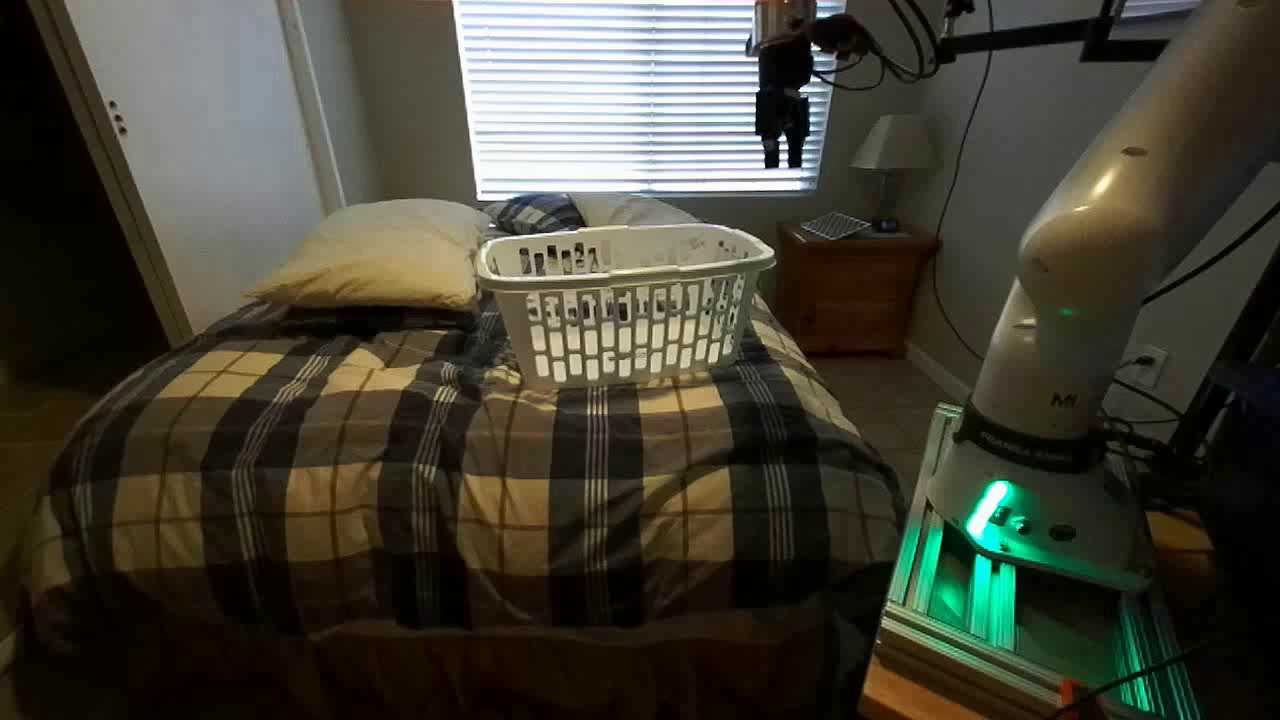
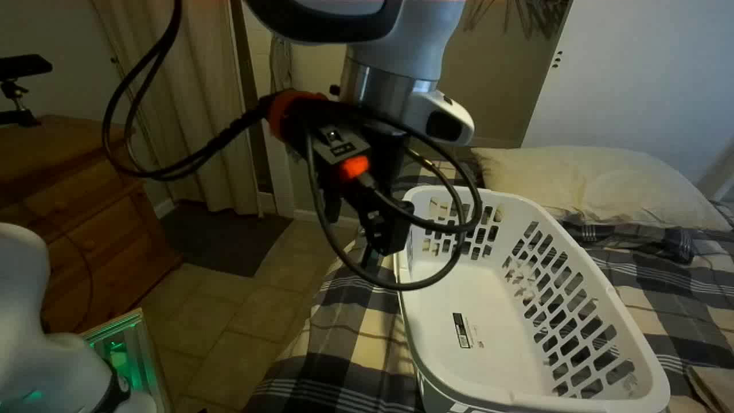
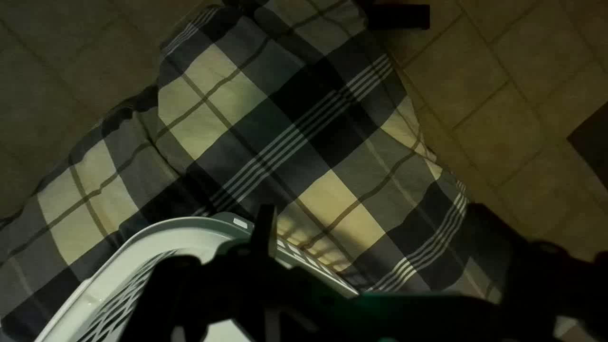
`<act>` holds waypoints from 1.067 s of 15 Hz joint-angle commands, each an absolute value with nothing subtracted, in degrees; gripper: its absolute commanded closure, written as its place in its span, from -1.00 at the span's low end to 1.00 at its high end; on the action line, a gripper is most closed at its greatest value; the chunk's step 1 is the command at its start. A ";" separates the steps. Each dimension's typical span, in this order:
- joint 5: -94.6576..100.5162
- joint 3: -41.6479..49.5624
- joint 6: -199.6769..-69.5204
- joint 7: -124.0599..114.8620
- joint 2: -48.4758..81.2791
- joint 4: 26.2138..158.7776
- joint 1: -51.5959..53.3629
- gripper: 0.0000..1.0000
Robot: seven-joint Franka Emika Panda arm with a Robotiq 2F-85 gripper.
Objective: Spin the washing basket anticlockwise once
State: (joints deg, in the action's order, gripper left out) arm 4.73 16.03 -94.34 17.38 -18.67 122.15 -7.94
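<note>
The washing basket is white with slotted sides and a thick rim. It stands upright on the bed in both exterior views (image 1: 625, 330) (image 2: 493, 327). I see only the floor and a label inside it. In the wrist view, a rounded corner of the basket (image 3: 190, 232) shows at lower left, partly hidden behind a dark finger. My gripper (image 1: 783, 155) points down, above the basket's right end in an exterior view, apart from the rim. In the wrist view the gripper's fingers (image 3: 372, 209) stand wide apart with nothing between them. In an exterior view the gripper (image 2: 373, 252) is partly hidden by cables.
The bed has a plaid cover (image 1: 430, 520). A cream pillow (image 1: 380, 250) lies behind the basket, to its left. A nightstand (image 1: 855, 290) with a lamp (image 1: 893, 145) stands beside the bed. The robot base (image 1: 1040, 500) is at right. Cables (image 2: 395, 284) loop below the wrist.
</note>
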 commanded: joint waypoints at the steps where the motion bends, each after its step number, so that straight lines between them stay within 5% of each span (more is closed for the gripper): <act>1: 4.54 15.44 -94.21 17.59 -18.54 122.00 -8.64 -1.00; 8: 5.02 15.20 -93.08 20.54 -15.90 121.48 -7.64 -1.00; 16: 8.99 9.25 -114.51 31.47 -5.35 124.25 -3.59 -1.00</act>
State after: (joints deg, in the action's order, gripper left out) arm 7.47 11.00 -108.67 27.33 -8.32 124.37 -4.39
